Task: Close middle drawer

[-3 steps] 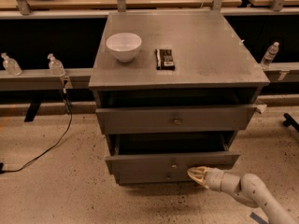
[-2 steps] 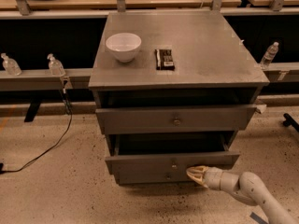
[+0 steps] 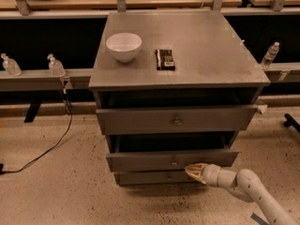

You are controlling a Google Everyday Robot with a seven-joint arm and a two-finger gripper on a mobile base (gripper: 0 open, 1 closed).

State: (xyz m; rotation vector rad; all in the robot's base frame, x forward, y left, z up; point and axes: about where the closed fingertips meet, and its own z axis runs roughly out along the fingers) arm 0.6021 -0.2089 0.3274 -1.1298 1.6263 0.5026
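Camera view: white-and-tan gripper (image 3: pixel 194 171), claw pinched narrow & empty, tip at front of grey metal middle drawer (image 3: pixel 140 162), right of small round knob (image 3: pixel 174 162). Drawer sticks out, so push phase; next needs straight shove inward.

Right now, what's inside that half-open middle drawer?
The middle drawer shows only a dark gap; the top drawer overhangs it and hides whatever may be inside. The claw is at its front, right of the knob.

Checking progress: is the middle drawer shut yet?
Open: the middle drawer juts out, dark gap behind its front. The gripper sits at that front.
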